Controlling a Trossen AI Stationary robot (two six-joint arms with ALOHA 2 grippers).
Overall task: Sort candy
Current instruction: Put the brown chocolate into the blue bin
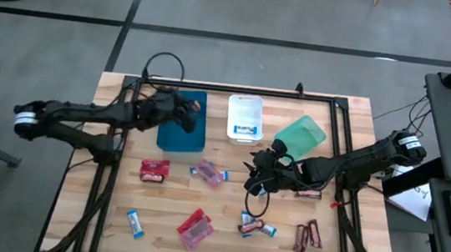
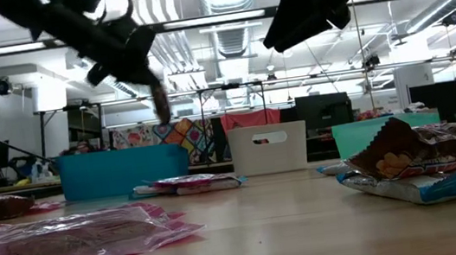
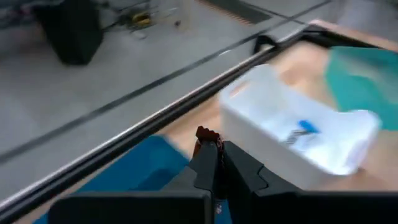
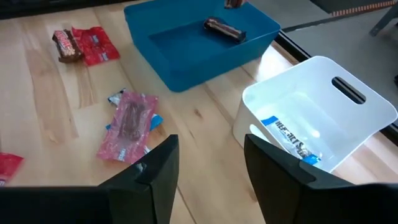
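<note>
Your table [image 1: 222,235] carries 3 trays along its far side: a blue tray [image 1: 181,134], a white tray [image 1: 244,117] and a green tray [image 1: 300,135]. In the right wrist view the blue tray already holds 1 dark brown bar [image 4: 225,28], and the white tray holds 1 blue-and-white bar [image 4: 292,140].

The left gripper [image 1: 187,112] hangs over the blue tray with its fingers pressed together on a small dark brown-red piece [image 3: 205,134] that sticks out just past the tips. Judging by its position, you are about to drop that piece in with its match.

The right gripper [image 1: 258,180] sits high over the middle of the table, jaws apart and holding nothing.

The rest of the candy lies loose on the wood: a red packet [image 1: 154,170] in front of the blue tray, a pink packet [image 1: 209,173] beside it, another pink packet [image 1: 195,228] nearer the front edge, a blue-and-white bar [image 1: 135,223] at front left, and dark bars [image 1: 308,235] at front right.

Expect these pieces to be light, with slick, crinkly wrappers that likely slide on the wood. The bars should feel stiff; take them across the short width at mid-length. The flat packets look soft, so pinch the thicker middle, not the loose sealed ends.
</note>
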